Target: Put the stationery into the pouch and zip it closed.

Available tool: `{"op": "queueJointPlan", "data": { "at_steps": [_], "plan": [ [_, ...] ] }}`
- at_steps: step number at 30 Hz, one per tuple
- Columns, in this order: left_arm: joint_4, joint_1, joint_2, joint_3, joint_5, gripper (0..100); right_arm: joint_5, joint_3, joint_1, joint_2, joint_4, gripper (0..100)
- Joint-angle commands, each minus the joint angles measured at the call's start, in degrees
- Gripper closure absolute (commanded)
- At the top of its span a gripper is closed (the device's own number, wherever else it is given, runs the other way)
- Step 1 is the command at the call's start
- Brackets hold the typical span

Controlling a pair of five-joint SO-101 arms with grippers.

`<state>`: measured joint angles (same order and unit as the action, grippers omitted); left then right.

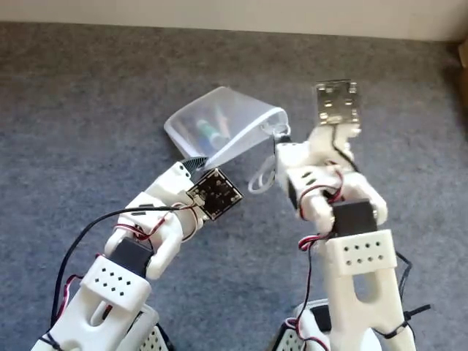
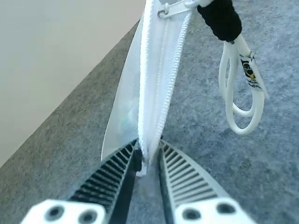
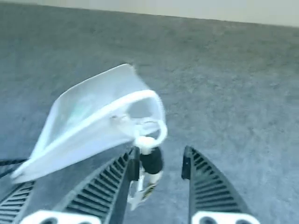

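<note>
- High view: we are seeing the translucent pouch (image 1: 227, 124) stretched between the two arms and, as far as we can judge, lifted off the grey table (image 1: 88, 95). Stationery (image 1: 212, 133) is showing through its wall. The left gripper (image 1: 196, 165) is holding one end of the zip edge, and the right gripper (image 1: 281, 146) is sitting at the other end.
- Left wrist view: the left gripper (image 2: 148, 151) is pinching the end of the zip tape between its ribbed fingers. A white cord loop (image 2: 240, 98) is dangling from the slider (image 2: 163, 10) at the far end.
- Right wrist view: the right gripper (image 3: 160, 158) is standing with its jaws spread. The black toggle (image 3: 150, 161) is lying between them, close against one finger and not clamped.
- We are judging the pouch light, soft and slippery, so it is likely to sag and fold. The stiffer zip tape and the toggle are looking like the surest places to hold.
</note>
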<state>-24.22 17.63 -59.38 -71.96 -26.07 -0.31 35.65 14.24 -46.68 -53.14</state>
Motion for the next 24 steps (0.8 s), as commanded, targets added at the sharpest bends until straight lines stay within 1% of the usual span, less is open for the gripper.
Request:
{"op": "queueJointPlan", "data": {
  "at_steps": [1,4,9,12,14,17,19,24],
  "plan": [
    [0.44,-0.84,-0.84,0.75,-0.18,99,1.58,-2.24,3.3,1.1,-0.31,84.2],
    [0.44,-0.84,-0.84,0.75,-0.18,99,5.1,-2.42,3.3,5.32,-0.31,84.2],
    [0.44,-0.84,-0.84,0.75,-0.18,99,5.54,-2.77,3.21,11.82,-0.13,84.2],
    [0.44,-0.84,-0.84,0.75,-0.18,99,5.63,-2.68,3.12,13.05,2.42,84.4],
    [0.44,-0.84,-0.84,0.75,-0.18,99,7.03,-2.68,2.33,12.97,3.03,88.5],
    [0.44,-0.84,-0.84,0.75,-0.18,99,11.96,-3.12,0.22,12.44,3.03,99.8],
    [0.44,-0.84,-0.84,0.75,-0.18,99,12.31,-3.82,-1.01,10.42,3.03,98.5],
    [0.44,-0.84,-0.84,0.75,-0.26,99,12.4,-3.82,-3.65,2.68,3.03,99.5]
  ]
}}
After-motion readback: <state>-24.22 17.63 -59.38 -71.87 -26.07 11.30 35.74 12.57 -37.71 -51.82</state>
